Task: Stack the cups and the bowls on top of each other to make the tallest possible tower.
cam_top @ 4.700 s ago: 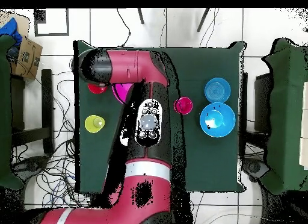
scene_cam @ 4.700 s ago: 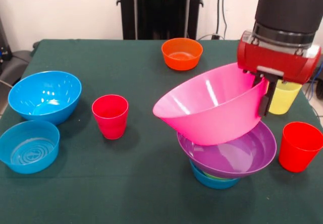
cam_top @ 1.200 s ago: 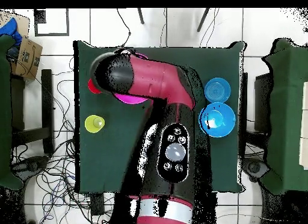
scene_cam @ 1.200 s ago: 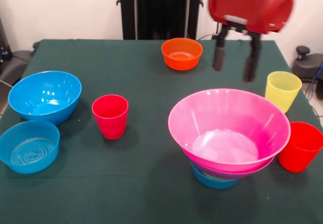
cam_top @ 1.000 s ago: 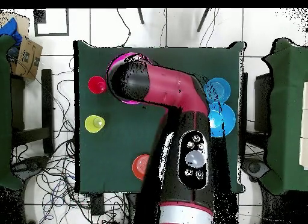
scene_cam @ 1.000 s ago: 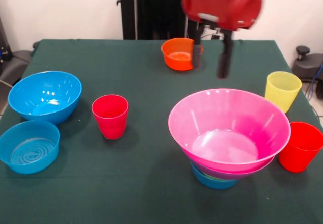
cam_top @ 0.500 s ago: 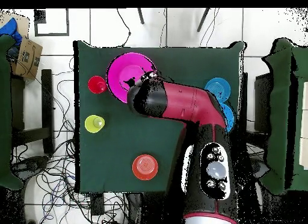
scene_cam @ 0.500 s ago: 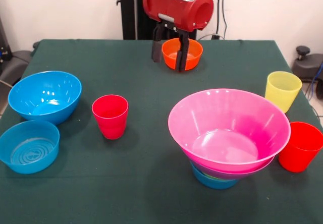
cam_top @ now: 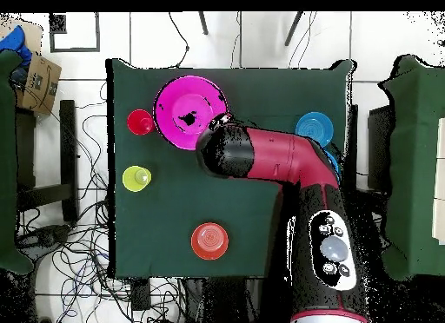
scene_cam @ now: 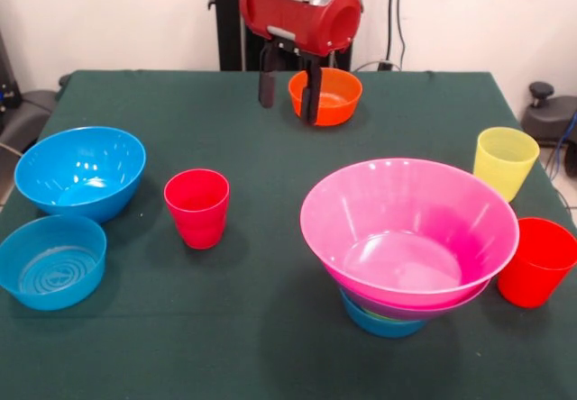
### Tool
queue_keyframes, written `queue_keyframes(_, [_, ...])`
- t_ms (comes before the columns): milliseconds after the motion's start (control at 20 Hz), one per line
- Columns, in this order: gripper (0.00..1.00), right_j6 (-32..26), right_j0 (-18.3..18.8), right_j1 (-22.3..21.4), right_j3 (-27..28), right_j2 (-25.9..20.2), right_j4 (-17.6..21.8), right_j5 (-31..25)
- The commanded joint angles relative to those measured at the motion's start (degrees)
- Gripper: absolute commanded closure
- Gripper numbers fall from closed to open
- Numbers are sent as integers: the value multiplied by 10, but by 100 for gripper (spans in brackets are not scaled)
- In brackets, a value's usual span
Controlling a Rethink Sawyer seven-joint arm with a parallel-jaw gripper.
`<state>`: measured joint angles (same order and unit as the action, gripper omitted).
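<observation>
The tower stands front right in the front view: the big pink bowl (scene_cam: pixel 410 229) sits nested in the purple bowl (scene_cam: pixel 359 298), with a small blue bowl (scene_cam: pixel 383 326) at the base. The lime green bowl is hidden. My gripper (scene_cam: pixel 288 92) is open and empty. It hangs high above the middle of the table, well short of the small orange bowl (scene_cam: pixel 332 95) at the far side. A red cup (scene_cam: pixel 196 206) stands mid-left, a second red cup (scene_cam: pixel 534 260) and the yellow cup (scene_cam: pixel 503 163) stand right of the tower. In the overhead view the arm (cam_top: pixel 261 154) hides the gripper.
A deep blue bowl (scene_cam: pixel 79 170) and a shallow blue bowl (scene_cam: pixel 50 260) sit at the left edge. The overhead view shows the pink bowl (cam_top: pixel 189 109), orange bowl (cam_top: pixel 209 240), yellow cup (cam_top: pixel 136 178), one red cup (cam_top: pixel 140 121) and a blue bowl (cam_top: pixel 313 128).
The gripper let go of the pink bowl, which settled level on the purple bowl. The open gripper then rose and moved left and toward the far side, to high above the middle of the table.
</observation>
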<state>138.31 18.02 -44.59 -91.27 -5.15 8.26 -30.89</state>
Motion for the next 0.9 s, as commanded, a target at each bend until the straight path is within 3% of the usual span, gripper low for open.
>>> queue_keyframes(50, [0, -172, 42, 34, -45, -117, 73, 13])
queue_keyframes(350, [0, -227, 100, 96, 9, -188, 107, 0])
queue_keyframes(900, [0, -210, 98, 130, 61, -188, 167, -10])
